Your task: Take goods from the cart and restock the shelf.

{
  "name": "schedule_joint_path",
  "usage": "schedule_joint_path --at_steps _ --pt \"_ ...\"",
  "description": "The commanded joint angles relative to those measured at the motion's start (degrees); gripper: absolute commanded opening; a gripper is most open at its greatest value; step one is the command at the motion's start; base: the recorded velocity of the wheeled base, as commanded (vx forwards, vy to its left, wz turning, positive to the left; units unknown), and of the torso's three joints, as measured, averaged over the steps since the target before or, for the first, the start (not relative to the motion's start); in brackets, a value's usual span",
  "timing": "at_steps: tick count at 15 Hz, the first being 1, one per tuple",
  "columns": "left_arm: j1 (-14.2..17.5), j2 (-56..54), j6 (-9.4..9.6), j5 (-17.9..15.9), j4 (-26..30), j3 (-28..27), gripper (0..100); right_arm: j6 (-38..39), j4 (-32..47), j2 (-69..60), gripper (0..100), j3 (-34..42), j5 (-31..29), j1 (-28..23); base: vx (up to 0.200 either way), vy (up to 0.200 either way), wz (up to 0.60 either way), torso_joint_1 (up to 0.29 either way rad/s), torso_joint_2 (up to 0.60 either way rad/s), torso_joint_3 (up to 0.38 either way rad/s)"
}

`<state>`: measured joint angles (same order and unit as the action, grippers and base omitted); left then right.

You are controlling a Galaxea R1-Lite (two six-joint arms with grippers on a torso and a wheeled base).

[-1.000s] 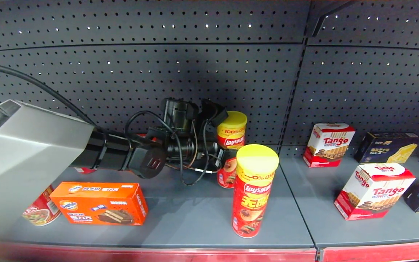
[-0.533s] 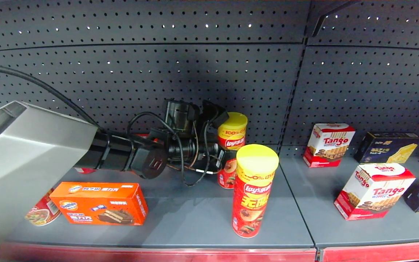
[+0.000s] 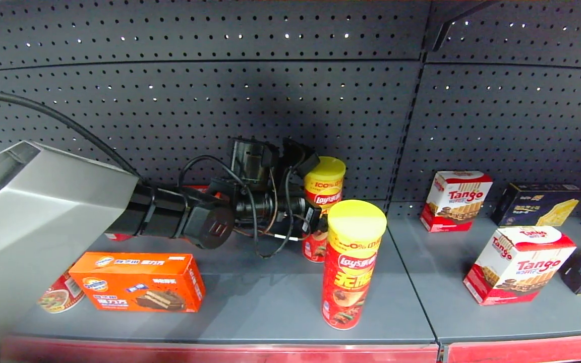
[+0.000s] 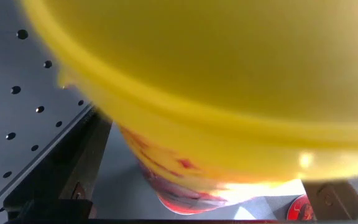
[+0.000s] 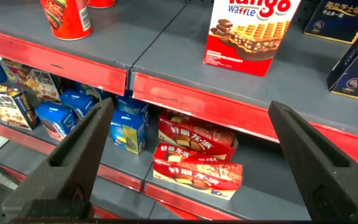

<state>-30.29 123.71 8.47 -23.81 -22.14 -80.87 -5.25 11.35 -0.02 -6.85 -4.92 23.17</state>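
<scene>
Head view: left gripper (image 3: 318,220) is open at red-labelled chip can (image 3: 324,189).

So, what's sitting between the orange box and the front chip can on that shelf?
Nothing. In the head view the grey shelf between the orange box and the front chip can is bare.

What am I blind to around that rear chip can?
Rear chip can, lower body: head view, partly hidden by left gripper and front chip can.
Shelf around it: left wrist view, mostly blocked by its blurred yellow lid.
Red can: head view, partly behind orange box.
</scene>
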Motion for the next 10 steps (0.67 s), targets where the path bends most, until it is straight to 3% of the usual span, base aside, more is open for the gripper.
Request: schedule_joint_path --at_steps 1,7,10 --pt "-0.03 -0.05 -0.03 -0.01 -0.01 0.10 100 -0.02 -0.01 0.02 100 0.00 0.00 0.03 0.000 0.000 0.00 0.000 0.00 0.000" --pt "0.15 -0.66 0.05 -0.89 0.08 0.72 100 0.07 -0.01 0.02 100 0.00 0.00 0.03 0.000 0.000 0.00 0.000 0.00 0.000" --pt "0.67 -4.09 0.23 -0.89 -0.01 4.50 100 0.07 -0.01 0.02 100 0.00 0.09 0.03 0.000 0.000 0.00 0.000 0.00 0.000"
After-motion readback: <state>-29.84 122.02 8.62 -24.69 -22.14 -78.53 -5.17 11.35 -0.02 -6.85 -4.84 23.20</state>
